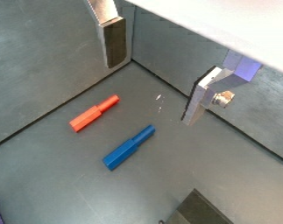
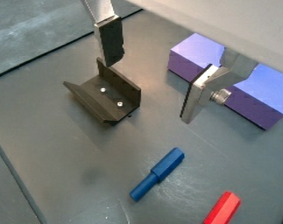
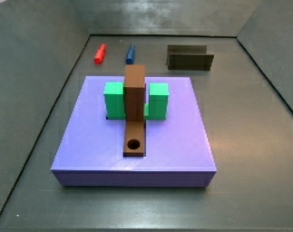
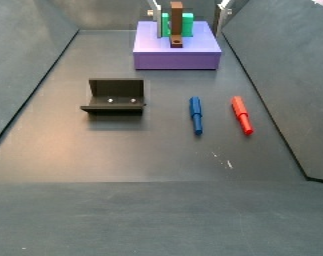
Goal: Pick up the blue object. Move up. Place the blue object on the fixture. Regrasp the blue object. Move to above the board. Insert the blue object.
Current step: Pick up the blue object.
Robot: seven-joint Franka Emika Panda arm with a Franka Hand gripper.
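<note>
board [image 3: 173, 136]: big lavender slab with the brown bar [image 3: 135, 113] and its round hole, plus two green blocks [image 3: 114, 100]. In a wrist view a corner of it sits just behind your claw's fingers, so you're hanging near its edge.
floor [image 4: 150, 170]: bare dark grey tray bottom. No writing, brand or label readable anywhere on it or on the parts, as far as I can tell.
fixture [image 2: 106, 94]: dark U-shaped holder, empty, down below and off to one side of the claw; well apart from the board.
claw [image 1: 155, 70]: your gripper is spread wide, nothing between the silver plates, hovering up off the floor. In the side views it's barely visible, just bits at the top edge of one.
red peg [image 1: 93, 114]: lying flat beside the blue one, not touching it. Leave it alone.
blue object [image 1: 130, 146]: lying flat on the floor below the claw, between the red peg and the fixture in a side view [image 4: 196, 113], clear all round.
step: looks like you're at the very first one, pick-up not yet started.
next move: I'd say come down over the blue peg, line the fingers across its slim body, and close without nudging the red neighbour.
</note>
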